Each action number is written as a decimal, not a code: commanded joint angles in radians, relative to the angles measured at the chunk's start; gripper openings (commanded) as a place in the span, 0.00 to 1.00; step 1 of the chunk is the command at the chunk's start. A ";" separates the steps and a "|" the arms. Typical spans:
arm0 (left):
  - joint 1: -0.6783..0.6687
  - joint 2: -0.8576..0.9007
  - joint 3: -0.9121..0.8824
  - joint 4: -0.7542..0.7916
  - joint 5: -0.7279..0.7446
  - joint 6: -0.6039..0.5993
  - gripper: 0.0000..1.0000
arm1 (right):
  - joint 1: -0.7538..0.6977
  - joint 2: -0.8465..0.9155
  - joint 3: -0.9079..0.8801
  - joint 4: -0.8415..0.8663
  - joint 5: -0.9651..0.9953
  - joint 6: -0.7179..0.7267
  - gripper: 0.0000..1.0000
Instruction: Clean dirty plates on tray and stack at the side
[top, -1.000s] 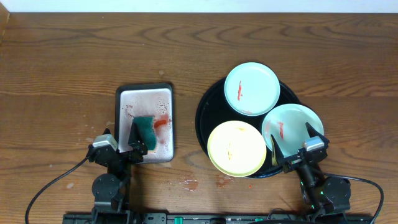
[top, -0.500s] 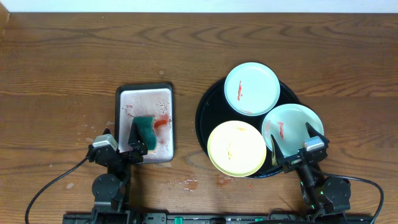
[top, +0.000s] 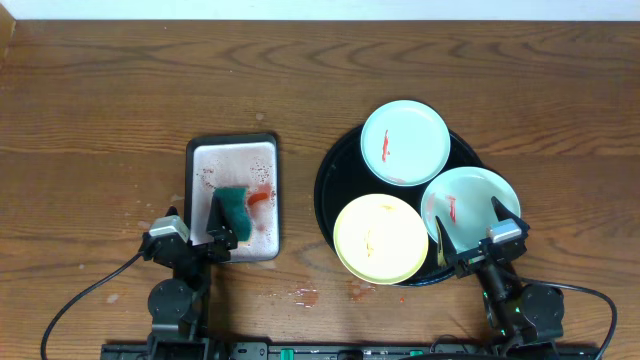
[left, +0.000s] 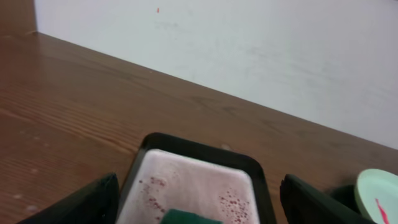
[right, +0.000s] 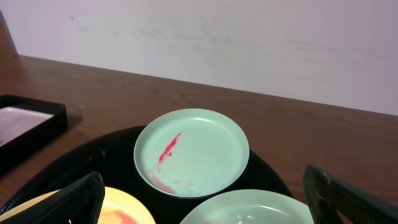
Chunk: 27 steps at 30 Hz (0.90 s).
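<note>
The round black tray holds three plates. A mint plate with a red smear lies at its far side, also in the right wrist view. A second mint plate with a red smear lies at the right. A pale yellow plate lies at the front left. My right gripper is open, at the tray's near right edge over the second mint plate. My left gripper is open and empty, over the near end of the small rectangular tray.
A green sponge lies in the small rectangular tray, whose whitish inside has red specks. A red smear lies beside the sponge. Red spots mark the wood tabletop in front. A white wall stands behind the table.
</note>
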<state>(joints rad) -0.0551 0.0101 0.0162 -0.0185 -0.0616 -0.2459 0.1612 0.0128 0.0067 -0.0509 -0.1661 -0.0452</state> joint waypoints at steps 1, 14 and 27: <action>0.003 -0.005 -0.012 -0.037 0.084 0.005 0.83 | 0.003 -0.001 -0.001 0.038 -0.007 0.000 0.99; 0.004 0.051 0.137 0.097 0.312 -0.081 0.83 | 0.002 0.084 0.174 0.070 -0.071 0.003 0.99; 0.003 0.775 0.971 -0.672 0.315 -0.080 0.83 | 0.002 0.976 1.131 -0.649 -0.176 0.003 0.99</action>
<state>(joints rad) -0.0547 0.6285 0.7956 -0.5659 0.2417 -0.3183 0.1612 0.7769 0.9340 -0.5426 -0.2840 -0.0425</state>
